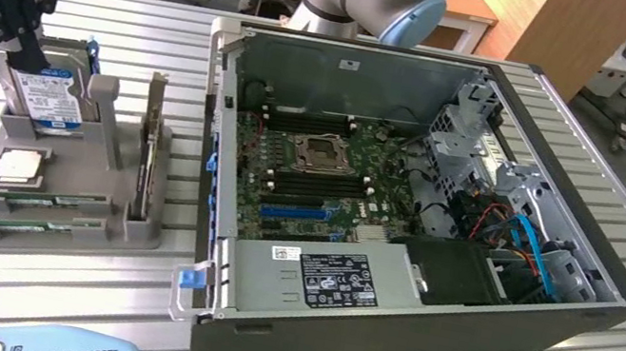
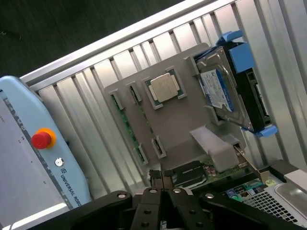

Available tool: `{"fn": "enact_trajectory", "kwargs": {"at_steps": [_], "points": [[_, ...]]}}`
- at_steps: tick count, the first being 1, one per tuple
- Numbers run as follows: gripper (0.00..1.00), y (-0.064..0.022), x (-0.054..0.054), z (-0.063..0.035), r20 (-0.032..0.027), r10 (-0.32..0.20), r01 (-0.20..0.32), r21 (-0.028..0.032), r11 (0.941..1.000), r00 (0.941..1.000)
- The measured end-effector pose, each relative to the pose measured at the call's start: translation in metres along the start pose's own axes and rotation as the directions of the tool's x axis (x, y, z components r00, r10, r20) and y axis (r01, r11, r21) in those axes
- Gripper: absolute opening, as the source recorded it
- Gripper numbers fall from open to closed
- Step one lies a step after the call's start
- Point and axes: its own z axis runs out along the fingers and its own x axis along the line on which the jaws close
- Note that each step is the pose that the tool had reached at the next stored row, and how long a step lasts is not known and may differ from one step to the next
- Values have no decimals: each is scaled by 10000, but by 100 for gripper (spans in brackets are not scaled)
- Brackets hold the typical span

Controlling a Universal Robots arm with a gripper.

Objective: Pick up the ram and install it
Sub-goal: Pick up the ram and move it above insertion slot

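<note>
The ram is a thin green stick lying on edge in a slot at the near end of the grey holder; a second like it sits in the slot beside it. In the wrist view the ram runs along the holder's edge. My black gripper hangs over the holder's far end, above the hard drive, at the exterior view's left. Its fingertips are pressed together with nothing between them, well above the holder.
The holder also carries a blue-labelled hard drive, a silver processor and an upright card. The open computer case with its motherboard lies to the exterior view's right. A teach pendant rests at the table's near edge.
</note>
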Motion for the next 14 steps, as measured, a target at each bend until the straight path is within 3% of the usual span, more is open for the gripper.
{"fn": "enact_trajectory", "kwargs": {"at_steps": [7,14], "points": [[10,-1,1,0,16,-380,380,-49,9993,9993],[10,0,1,4,55,-1225,1225,-131,9924,9925]]}}
